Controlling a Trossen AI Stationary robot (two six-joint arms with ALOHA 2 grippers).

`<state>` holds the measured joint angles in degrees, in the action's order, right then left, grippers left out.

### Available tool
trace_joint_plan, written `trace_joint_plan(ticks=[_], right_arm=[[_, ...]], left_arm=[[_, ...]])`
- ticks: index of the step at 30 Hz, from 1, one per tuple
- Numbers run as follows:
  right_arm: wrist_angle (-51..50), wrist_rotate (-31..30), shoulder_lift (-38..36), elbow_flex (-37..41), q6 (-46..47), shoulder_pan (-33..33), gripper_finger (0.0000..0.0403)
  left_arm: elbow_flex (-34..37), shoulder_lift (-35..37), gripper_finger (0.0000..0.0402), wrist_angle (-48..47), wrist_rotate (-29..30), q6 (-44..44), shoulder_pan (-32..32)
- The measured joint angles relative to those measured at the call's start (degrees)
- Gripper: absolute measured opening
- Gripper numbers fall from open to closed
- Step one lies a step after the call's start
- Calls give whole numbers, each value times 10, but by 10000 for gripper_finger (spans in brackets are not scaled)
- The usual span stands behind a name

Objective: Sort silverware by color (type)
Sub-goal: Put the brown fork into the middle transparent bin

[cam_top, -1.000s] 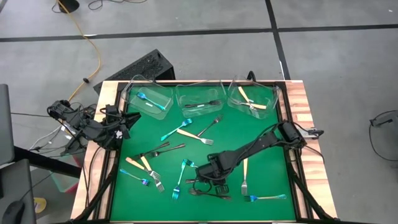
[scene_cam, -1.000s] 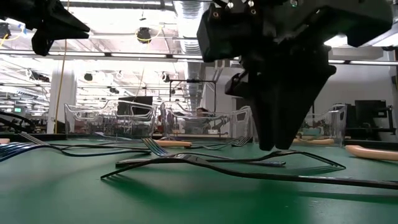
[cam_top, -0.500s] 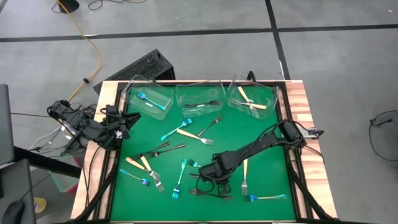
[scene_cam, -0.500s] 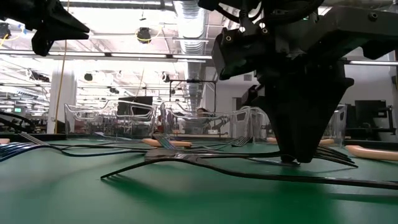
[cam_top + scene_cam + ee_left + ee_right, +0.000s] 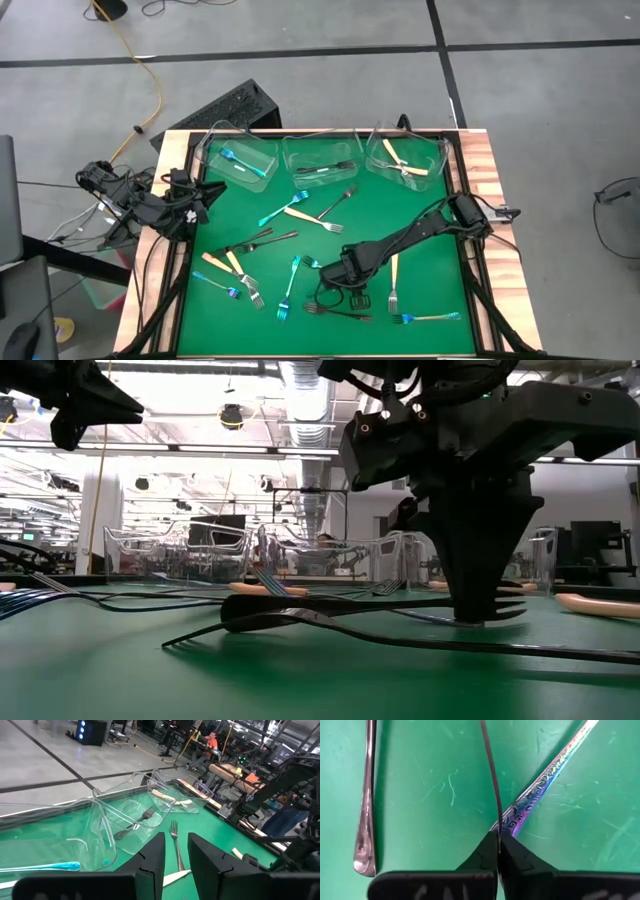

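Three tubs in a row along the table's far edge, forks inside each. On the mat, loose forks scattered from centre toward the near-left; more lie near the front-right corner. Right gripper down at the mat's near-centre, pinching a fork handle that crosses over another fork. Left gripper above the mat's left edge.

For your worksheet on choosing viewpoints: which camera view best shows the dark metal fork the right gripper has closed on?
The right wrist view: the right gripper pinches the thin dark metal fork edge-on, close up. The low view shows it level under the gripper. The high view has the arm hiding it; the left wrist view misses it.
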<state>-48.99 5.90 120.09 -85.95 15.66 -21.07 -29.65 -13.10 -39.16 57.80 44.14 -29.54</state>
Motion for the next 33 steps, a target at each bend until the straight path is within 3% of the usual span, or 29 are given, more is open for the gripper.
trace_joint_plan(ticks=[6, 12, 18, 27, 33], right_arm=[[-9, 0, -9, 1, -9, 0, 21], [-42, -1, -63, 2, -22, 15, 21], [-64, -56, -140, 1, -52, 50, 21], [-76, -124, -252, -5, -138, 167, 21], [-66, -176, -261, -34, -223, 259, 21]], left_arm=[[0, 0, 69, 0, -1, 0, 0], [0, 0, 69, -2, -1, -1, 0], [0, 0, 69, -14, -2, -1, 0], [0, 0, 69, -23, -3, -1, 0], [0, 0, 69, -28, 0, -1, 0]])
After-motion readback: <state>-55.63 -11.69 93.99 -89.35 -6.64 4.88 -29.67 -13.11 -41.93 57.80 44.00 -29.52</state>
